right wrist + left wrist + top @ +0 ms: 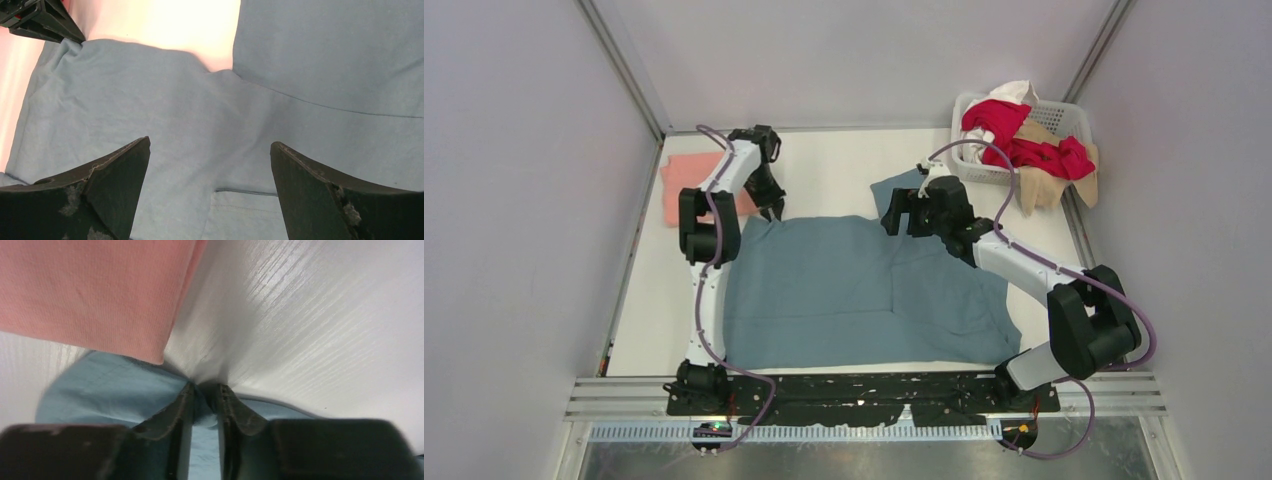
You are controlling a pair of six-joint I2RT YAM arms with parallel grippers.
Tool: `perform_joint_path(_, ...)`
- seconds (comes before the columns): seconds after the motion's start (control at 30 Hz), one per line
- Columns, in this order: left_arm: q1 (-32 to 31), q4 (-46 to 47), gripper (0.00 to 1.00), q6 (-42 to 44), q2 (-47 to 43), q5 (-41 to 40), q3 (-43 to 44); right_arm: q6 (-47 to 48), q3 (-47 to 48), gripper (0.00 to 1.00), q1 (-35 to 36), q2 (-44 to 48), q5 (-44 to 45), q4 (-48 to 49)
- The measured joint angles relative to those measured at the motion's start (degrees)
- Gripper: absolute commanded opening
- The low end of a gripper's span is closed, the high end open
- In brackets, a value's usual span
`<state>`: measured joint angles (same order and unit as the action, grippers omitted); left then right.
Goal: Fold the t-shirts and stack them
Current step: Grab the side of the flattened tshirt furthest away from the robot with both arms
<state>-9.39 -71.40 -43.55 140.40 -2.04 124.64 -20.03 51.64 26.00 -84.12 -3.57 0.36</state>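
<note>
Overhead, the blue-grey t-shirt [854, 290] lies spread across the middle of the white surface [834, 170], reaching to its near edge. The left claw [773, 210] sits at the shirt's far-left corner, just beside the folded salmon-pink t-shirt [686, 188] at the far left. The right claw [899, 215] hangs over the far-right part of the blue-grey cloth. At the far right stands a white lattice basket [1069, 112] holding a red t-shirt [1024, 140] and a white t-shirt [1021, 92], with a tan t-shirt [1049, 185] draped over its near side.

From the left wrist, the left claw's fingers [182, 412] stand nearly together, pinching a raised fold of the blue-grey cloth between them; the pink shirt's edge lies just beyond.

From the right wrist, the right claw's fingers [117, 170] are spread wide, gripping nothing, with the blue-grey shirt below them and the left claw at the far-left corner
</note>
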Motion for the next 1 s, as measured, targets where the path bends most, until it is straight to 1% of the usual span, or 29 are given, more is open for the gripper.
perform_joint_path(0.03, 0.0, -0.1, 0.03, -0.1, 0.0, -0.1, 0.0, 0.0, 0.0, 0.95, 0.0, 0.0, 0.1, 0.0)
perform_joint_path(0.07, -0.1, -0.2, 0.00, -0.2, 0.0, -0.1, -0.1, 0.0, -0.1, 0.95, 0.0, 0.0, 0.1, 0.0)
perform_joint_path(0.3, -0.4, -0.2, 0.00, -0.7, -0.3, -0.5, -0.8, 0.5, 0.0, 0.95, -0.5, -0.2, 1.1, 0.0)
perform_joint_path(0.37, -0.4, 0.2, 0.00, -0.7, -0.8, -0.5, -1.6, 0.9, 1.9, 0.95, -1.1, -1.9, 1.6, -1.3)
perform_joint_path(0.43, -0.5, 1.2, 0.00, -0.5, -1.8, -0.5, -3.4, 1.5, 6.2, 0.95, -2.2, -5.6, 2.5, -3.2)
perform_joint_path(0.57, -0.7, 3.4, 0.00, 0.4, -4.1, -0.5, -7.5, 3.0, 19.6, 0.95, -5.0, -17.1, 6.1, -6.6)
perform_joint_path(0.6, -0.7, 3.9, 0.00, 0.5, -4.5, -0.5, -8.2, 3.7, 24.4, 0.95, -5.7, -20.6, 7.8, -8.7)
perform_joint_path(0.8, -0.7, 4.7, 0.00, 1.0, -4.9, -0.7, -9.0, 8.4, 47.4, 0.95, -8.6, -37.3, 13.7, -17.2)
perform_joint_path(0.9, -0.7, 5.0, 0.00, 1.2, -5.1, -0.7, -9.3, 11.1, 58.6, 0.95, -10.0, -45.1, 15.3, -21.9)
perform_joint_path(1.0, -0.7, 5.2, 0.00, 1.6, -5.2, -0.7, -9.4, 12.7, 71.6, 0.95, -11.2, -53.4, 14.9, -28.4)
